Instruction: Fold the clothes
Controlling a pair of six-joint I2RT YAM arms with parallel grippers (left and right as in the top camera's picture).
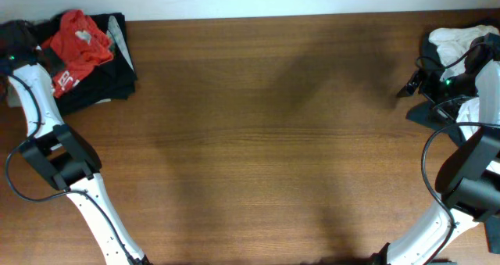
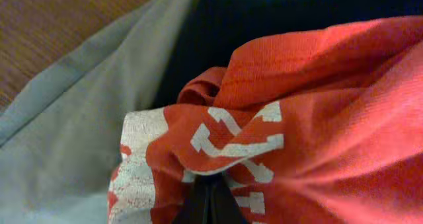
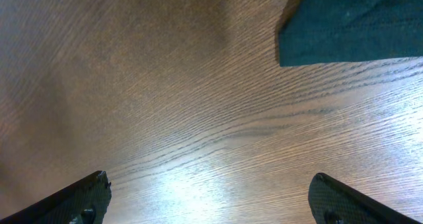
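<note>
Left gripper (image 2: 206, 204), pressed together, pinches the crumpled orange-red, white-lettered fabric T-shirt (image 2: 330, 92); right gripper (image 3: 210, 181), fingers spread wide, hangs above the brown wooden table (image 3: 198, 85).

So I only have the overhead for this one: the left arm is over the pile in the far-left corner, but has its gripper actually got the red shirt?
Observer: Yes, going by the left wrist view: the left gripper is shut on a bunched fold of the orange-red T-shirt.
Operator: Which part of it?
Observer: The fold carrying the white lettering, right above the fingertips.
Operator: And the other arm?
Observer: The right gripper is open over bare table, holding nothing; a dark cloth corner lies ahead of it.
</note>
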